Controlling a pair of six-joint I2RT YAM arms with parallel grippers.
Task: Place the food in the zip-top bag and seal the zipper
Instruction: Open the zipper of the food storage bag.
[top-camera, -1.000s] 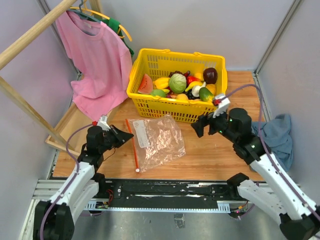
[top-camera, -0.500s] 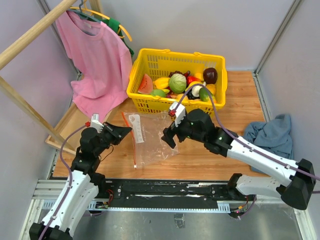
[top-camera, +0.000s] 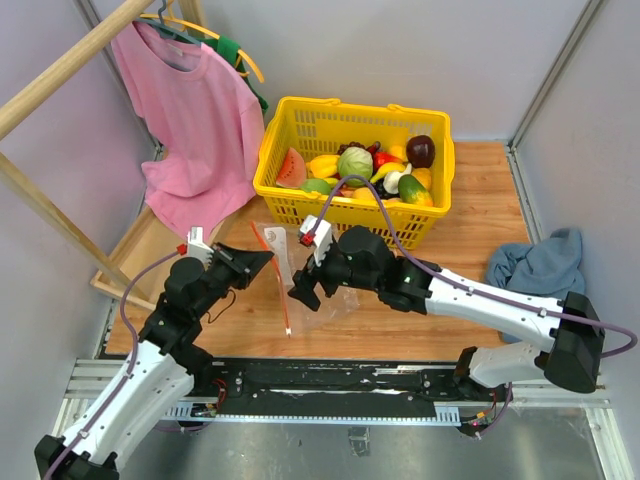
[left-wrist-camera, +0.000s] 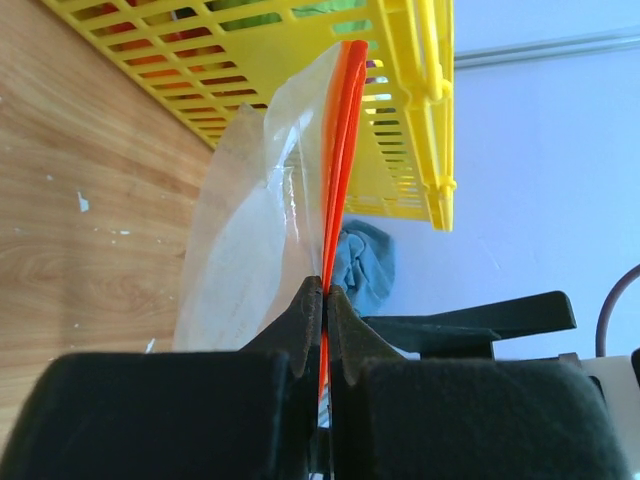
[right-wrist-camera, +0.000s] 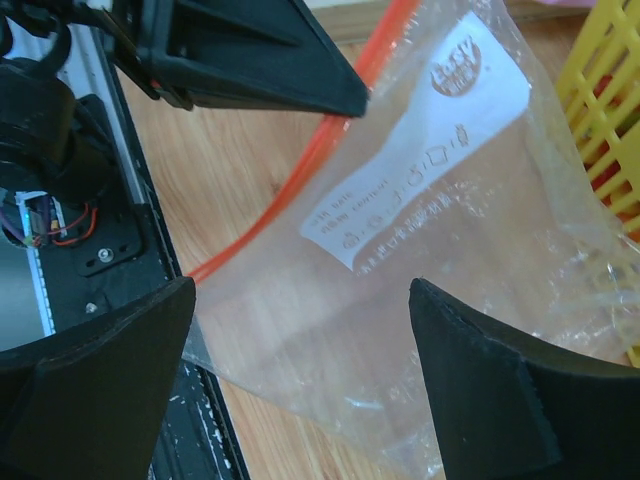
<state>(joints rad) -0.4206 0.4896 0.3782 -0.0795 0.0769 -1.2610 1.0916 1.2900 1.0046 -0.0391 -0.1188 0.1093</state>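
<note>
The clear zip-top bag (top-camera: 322, 262) lies on the wooden table in front of the yellow basket, its left edge raised. My left gripper (top-camera: 262, 258) is shut on the bag's red zipper (top-camera: 279, 295); in the left wrist view the fingers (left-wrist-camera: 326, 290) pinch the red strip (left-wrist-camera: 338, 180) edge-on. My right gripper (top-camera: 308, 292) hovers open over the bag; in its wrist view the wide-open gripper (right-wrist-camera: 302, 290) is above the plastic (right-wrist-camera: 480, 300) and the white label (right-wrist-camera: 420, 170). The food, with a green cabbage (top-camera: 355, 165), sits in the basket.
The yellow basket (top-camera: 290, 113) stands at the back centre. A pink shirt (top-camera: 195, 120) hangs on a wooden rack at left. A blue cloth (top-camera: 545, 265) lies at the right wall. The rack's base (top-camera: 130, 265) is beside my left arm.
My right arm has swung left from beside the basket to over the bag. My left gripper has lifted the zipper edge, and the strip's white tip has shifted.
</note>
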